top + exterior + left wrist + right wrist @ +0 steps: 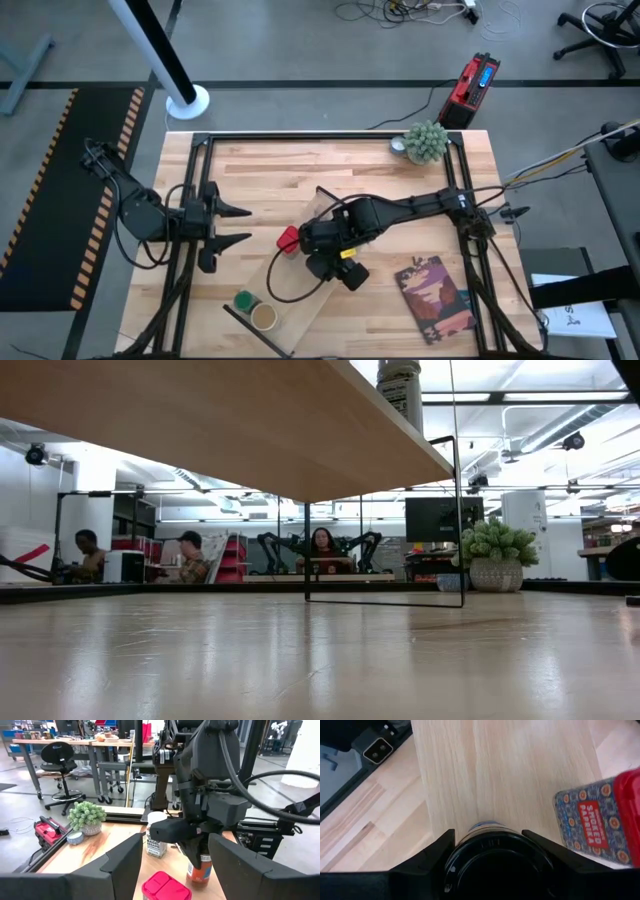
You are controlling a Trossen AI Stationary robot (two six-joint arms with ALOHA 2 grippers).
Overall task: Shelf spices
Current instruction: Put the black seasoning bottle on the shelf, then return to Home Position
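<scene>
Right wrist view: right gripper point(490, 851) brackets the black-lidded jar point(497, 867) on the pale plywood shelf point(510, 775), grip unclear; lift straight, clear the red paprika tin point(592, 822).

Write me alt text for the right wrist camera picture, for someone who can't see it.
The right gripper straddles a black-lidded jar standing on the pale plywood shelf. A red-topped tin labelled smoked paprika stands beside it on the board, and the butcher-block table shows along one side.
</scene>
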